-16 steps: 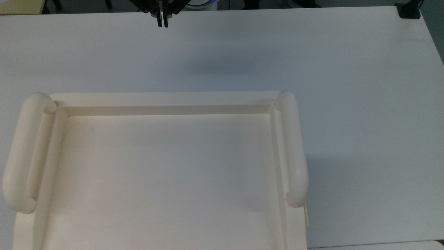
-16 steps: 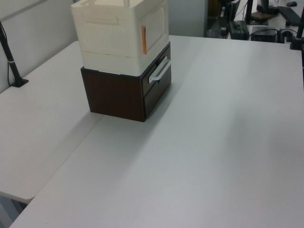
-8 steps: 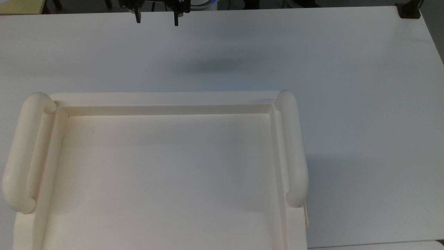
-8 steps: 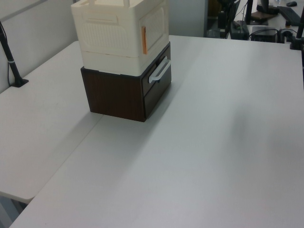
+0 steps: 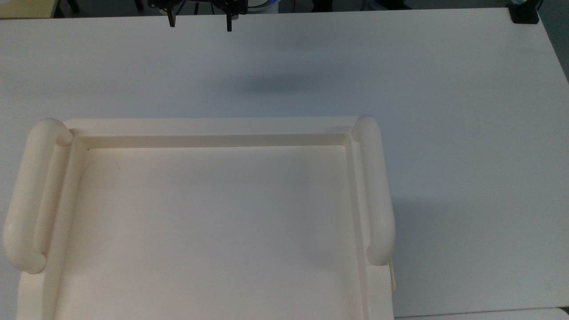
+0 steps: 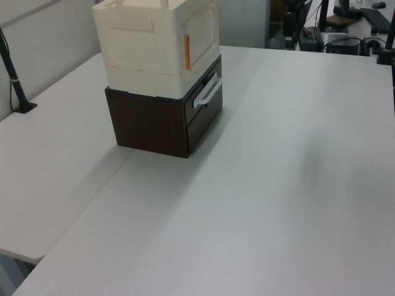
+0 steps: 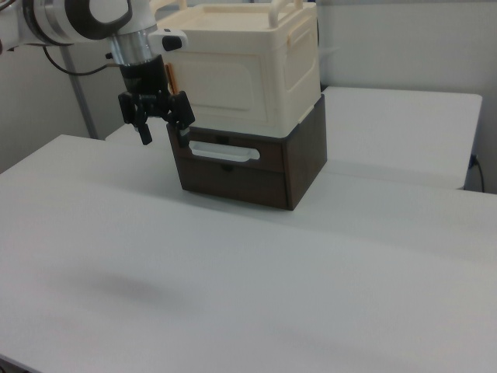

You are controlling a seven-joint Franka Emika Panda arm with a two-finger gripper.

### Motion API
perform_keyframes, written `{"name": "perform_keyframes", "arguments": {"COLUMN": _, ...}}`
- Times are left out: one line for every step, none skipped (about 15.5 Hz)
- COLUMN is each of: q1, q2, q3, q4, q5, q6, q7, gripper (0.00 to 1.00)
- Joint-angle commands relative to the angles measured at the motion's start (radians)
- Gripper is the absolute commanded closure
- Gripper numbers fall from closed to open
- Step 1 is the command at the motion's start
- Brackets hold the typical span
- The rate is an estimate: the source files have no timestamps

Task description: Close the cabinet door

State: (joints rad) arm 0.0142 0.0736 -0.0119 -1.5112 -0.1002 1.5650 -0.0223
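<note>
The cream cabinet [image 5: 213,129] fills the top view's lower left with its tray-like top and two thick side handles. It sits on a dark brown drawer unit [image 7: 307,155]. The cabinet door [image 7: 225,85] is the recessed front panel, and it lies close against the front with no gap that I can make out. Its slim copper-coloured handle strip [image 6: 187,52] runs down one edge. My gripper [image 5: 200,23] is open and empty at the top view's upper edge, well apart from the cabinet. In the right view the gripper [image 7: 165,137] overlaps the door's left edge.
The brown unit has a white drawer handle [image 7: 225,153] just below the door. The white table [image 5: 444,111] stretches wide around the stack. A black clamp [image 5: 524,13] sits at the top view's upper right corner, and a black post [image 6: 18,92] stands at the left view's left.
The fingers were shut together one second ago and have since spread wide apart. The cabinet and its door have not moved.
</note>
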Motion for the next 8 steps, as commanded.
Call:
{"name": "perform_keyframes", "arguments": {"q1": 0.004, "q2": -0.017, "q3": -0.002, "q4": -0.015, "q5": -0.009, "q6": -0.002, "q7": 0.016, "gripper": 0.00}}
{"name": "perform_keyframes", "arguments": {"q1": 0.004, "q2": -0.017, "q3": -0.002, "q4": -0.015, "q5": -0.009, "q6": -0.003, "q7": 0.016, "gripper": 0.00}}
{"name": "perform_keyframes", "arguments": {"q1": 0.004, "q2": -0.017, "q3": -0.002, "q4": -0.015, "q5": -0.009, "q6": -0.003, "q7": 0.016, "gripper": 0.00}}
{"name": "perform_keyframes", "arguments": {"q1": 0.004, "q2": -0.017, "q3": -0.002, "q4": -0.015, "q5": -0.009, "q6": -0.006, "q7": 0.016, "gripper": 0.00}}
{"name": "perform_keyframes", "arguments": {"q1": 0.004, "q2": -0.017, "q3": -0.002, "q4": -0.015, "q5": -0.009, "q6": -0.007, "q7": 0.016, "gripper": 0.00}}
{"name": "perform_keyframes", "arguments": {"q1": 0.004, "q2": -0.017, "q3": -0.002, "q4": -0.015, "q5": -0.009, "q6": -0.007, "q7": 0.016, "gripper": 0.00}}
{"name": "perform_keyframes", "arguments": {"q1": 0.004, "q2": -0.017, "q3": -0.002, "q4": -0.015, "q5": -0.009, "q6": -0.007, "q7": 0.016, "gripper": 0.00}}
{"name": "perform_keyframes", "arguments": {"q1": 0.004, "q2": -0.017, "q3": -0.002, "q4": -0.015, "q5": -0.009, "q6": -0.007, "q7": 0.016, "gripper": 0.00}}
